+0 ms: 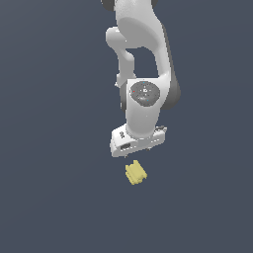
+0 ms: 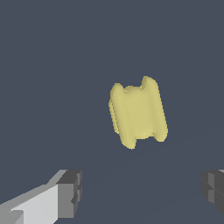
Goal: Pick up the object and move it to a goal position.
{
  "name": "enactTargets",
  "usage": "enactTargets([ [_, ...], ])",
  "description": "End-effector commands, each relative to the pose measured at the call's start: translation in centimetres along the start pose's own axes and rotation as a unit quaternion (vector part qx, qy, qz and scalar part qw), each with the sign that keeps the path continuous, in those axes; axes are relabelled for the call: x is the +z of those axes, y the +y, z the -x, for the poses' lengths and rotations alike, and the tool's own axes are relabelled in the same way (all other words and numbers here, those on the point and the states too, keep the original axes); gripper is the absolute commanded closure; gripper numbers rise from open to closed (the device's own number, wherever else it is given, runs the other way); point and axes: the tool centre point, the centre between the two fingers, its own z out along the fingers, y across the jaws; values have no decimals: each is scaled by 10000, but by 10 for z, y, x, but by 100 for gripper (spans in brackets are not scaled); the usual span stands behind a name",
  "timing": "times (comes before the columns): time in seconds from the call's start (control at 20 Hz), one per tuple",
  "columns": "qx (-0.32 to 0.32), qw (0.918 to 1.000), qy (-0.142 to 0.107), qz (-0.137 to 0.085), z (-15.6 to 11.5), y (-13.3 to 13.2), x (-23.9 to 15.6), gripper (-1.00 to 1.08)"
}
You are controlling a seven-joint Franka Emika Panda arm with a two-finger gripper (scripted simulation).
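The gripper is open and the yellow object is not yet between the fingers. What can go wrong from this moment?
1. In the wrist view the yellow object lies ahead of the open gripper, not between the fingers. Closing now would likely grasp nothing.
2. The object sits tilted relative to the finger line, and its sides are grooved. The pads may meet a ridge and twist it or push it away.
3. In the exterior view the hand hides its own fingers, so alignment is hard to confirm there.

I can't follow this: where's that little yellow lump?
In the exterior view the yellow lump lies on the dark floor just below the white claw, apart from it.
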Motion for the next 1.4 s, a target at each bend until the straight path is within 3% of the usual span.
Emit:
enactTargets([
  [0.0,-274,9996,-9,-1,-12,4,11,-92],
  [0.6,-1073,9942,-27,-17,-43,15,46,-92],
  [1.05,-1152,9933,-32,-21,-45,16,53,-92],
  [1.35,-1161,9932,-31,-20,-45,16,76,-92],
])
